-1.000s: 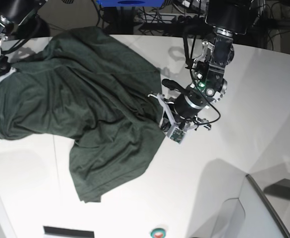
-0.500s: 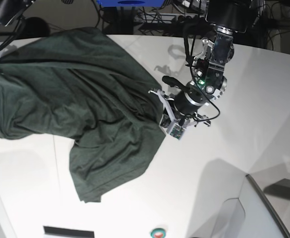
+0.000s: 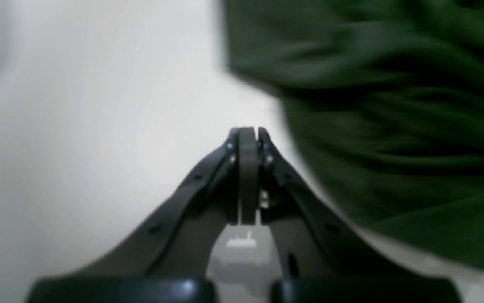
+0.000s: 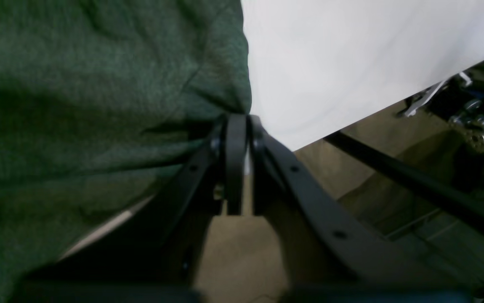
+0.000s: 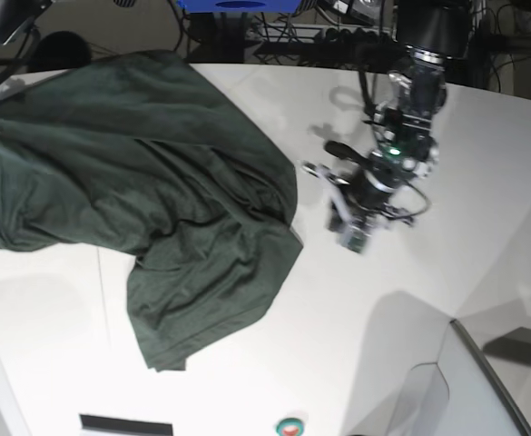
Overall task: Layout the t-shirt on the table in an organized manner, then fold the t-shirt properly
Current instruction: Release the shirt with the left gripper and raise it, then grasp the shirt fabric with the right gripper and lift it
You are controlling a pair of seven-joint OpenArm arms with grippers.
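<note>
Sprawling across the table (image 5: 447,300) | t-shirt (image 5: 156,200) bunched, long axis running from far corner toward the near hem | right gripper (image 4: 237,126) pinches its corner at the table's edge — nearer arm | left gripper (image 3: 248,139) closed on nothing, shirt just beside it, apart.

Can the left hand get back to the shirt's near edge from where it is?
Probably yes. The left hand is shut and empty over bare table, just beside the shirt, and nothing lies between them. It would have to open first.
</note>
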